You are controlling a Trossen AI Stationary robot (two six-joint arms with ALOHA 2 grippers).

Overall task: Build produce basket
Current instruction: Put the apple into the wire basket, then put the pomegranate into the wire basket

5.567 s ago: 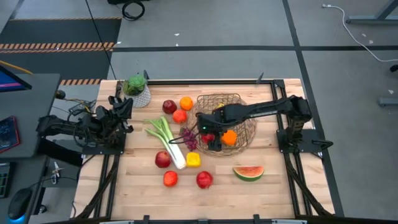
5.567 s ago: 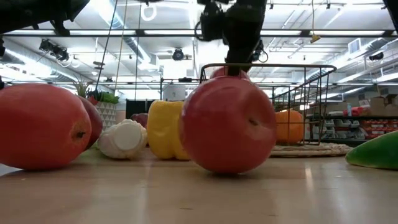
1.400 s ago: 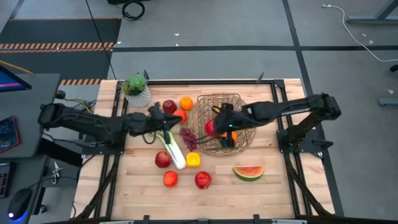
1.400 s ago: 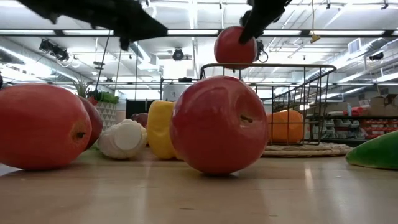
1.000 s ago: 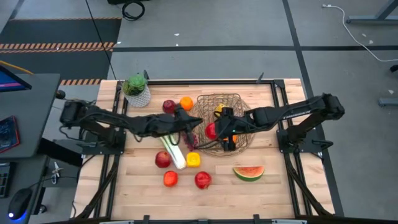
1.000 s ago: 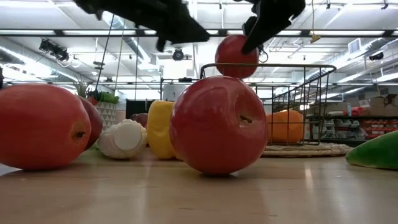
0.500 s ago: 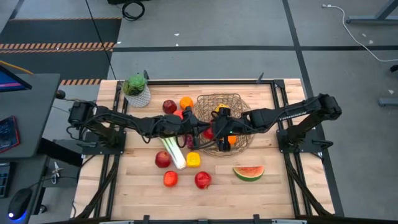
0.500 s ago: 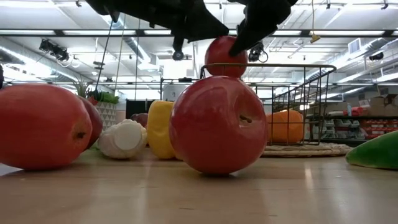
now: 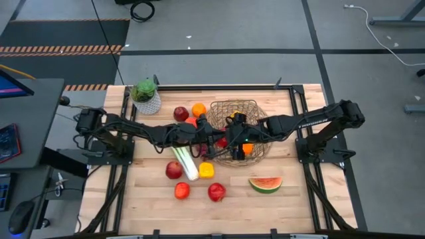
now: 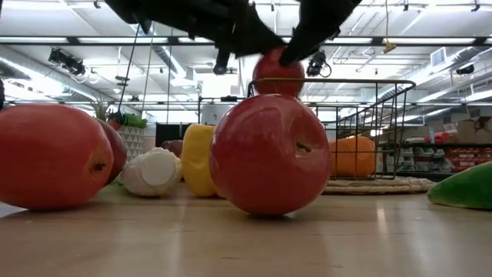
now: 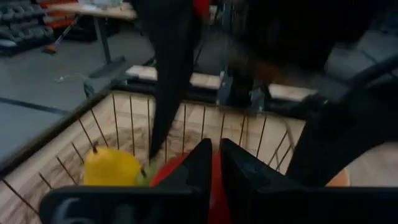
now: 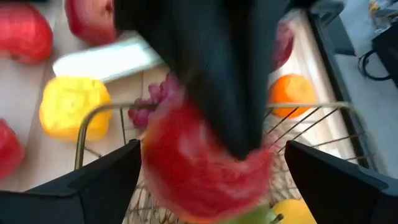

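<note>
The basket [image 9: 236, 133], far centre of the desk [image 9: 292, 199], so far holds an orange [image 9: 247, 149], a yellow pear [image 11: 112, 168] and a green pear, the wide right tool [image 9: 228, 139] carries a red apple [image 10: 278, 73] above it beside the closed, empty left tool [image 9: 214, 140], and most produce remains outside.

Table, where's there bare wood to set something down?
Free: the table's near right corner past the watermelon slice, and the near left corner beside the red apples. Crowded: between the leek and the basket, where both arms meet.
</note>
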